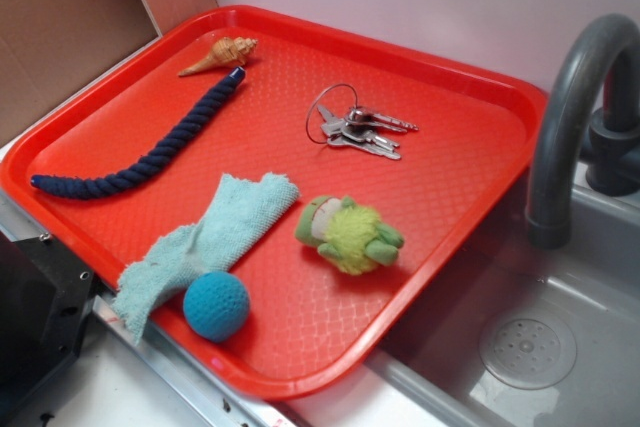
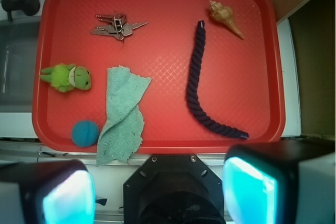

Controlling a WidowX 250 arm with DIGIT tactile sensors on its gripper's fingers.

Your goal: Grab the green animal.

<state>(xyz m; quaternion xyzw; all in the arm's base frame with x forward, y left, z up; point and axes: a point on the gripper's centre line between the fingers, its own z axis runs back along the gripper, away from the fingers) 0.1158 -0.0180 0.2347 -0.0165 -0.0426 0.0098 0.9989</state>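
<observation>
The green animal [image 1: 350, 234] [image 2: 66, 77], a fuzzy lime-green plush with a pale face, lies on its side on the red tray [image 1: 440, 187] [image 2: 168, 9], near the tray's edge on the sink side. In the wrist view my gripper [image 2: 157, 195] is high above the tray's near edge, far from the toy, which lies up and to the left. Its two fingers [image 2: 68, 195] with glowing teal pads stand wide apart with nothing between them. The gripper does not show in the exterior view.
On the tray also lie a teal crocheted ball [image 1: 216, 305] [image 2: 85, 132], a light-blue cloth [image 1: 205, 242] [image 2: 124, 114], a dark blue rope [image 1: 150, 152] [image 2: 202, 85], keys [image 1: 358, 129] [image 2: 116, 25] and a seashell [image 1: 222, 53] [image 2: 226, 18]. A grey sink [image 1: 520, 347] with a tap [image 1: 575, 117] adjoins the tray.
</observation>
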